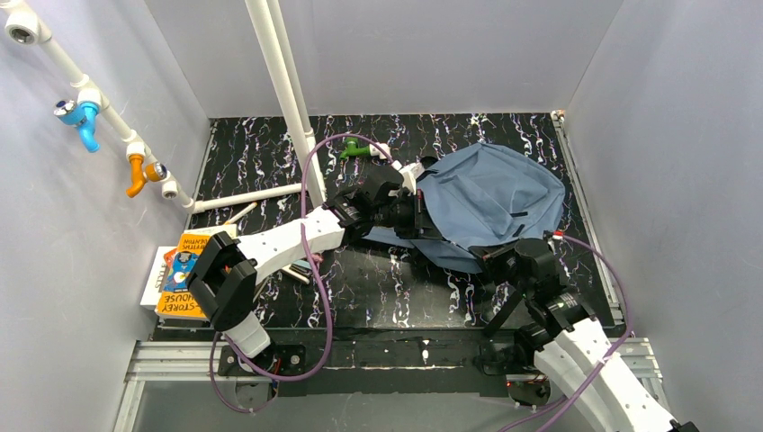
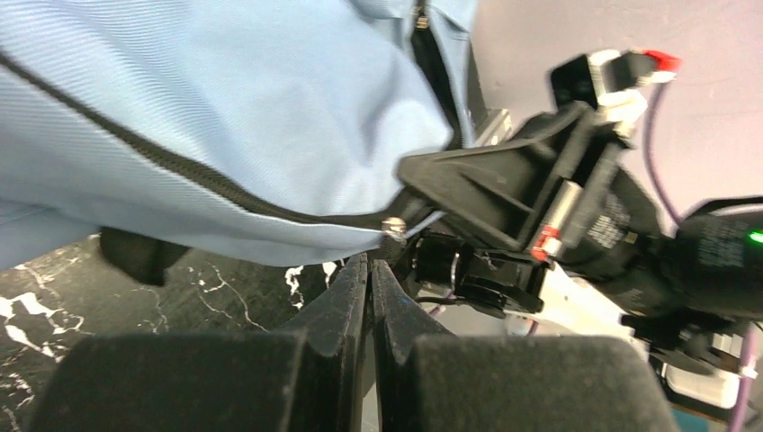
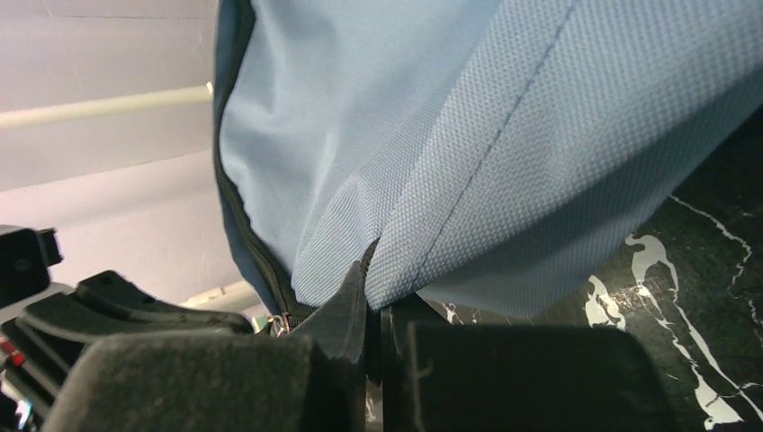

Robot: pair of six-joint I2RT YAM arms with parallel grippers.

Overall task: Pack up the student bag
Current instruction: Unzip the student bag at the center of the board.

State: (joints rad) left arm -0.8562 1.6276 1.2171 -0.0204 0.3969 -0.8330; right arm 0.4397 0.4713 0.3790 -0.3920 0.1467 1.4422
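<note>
Here, right tool (image 3: 372, 277) pinching student bag (image 1: 490, 193) fabric, left tool (image 2: 369, 268) closed.

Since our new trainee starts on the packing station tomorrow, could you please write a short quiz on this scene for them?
1. True or false: the backpack hangs from a hook on the wall.
2. What is the right pincer shut on? A) a bottle B) a fold of the backpack's fabric C) a pencil case
3. Fill in: the stack of books lies near the ____ edge of the table.

Key: 1 false, it lies on the table; 2 B; 3 left.
</note>
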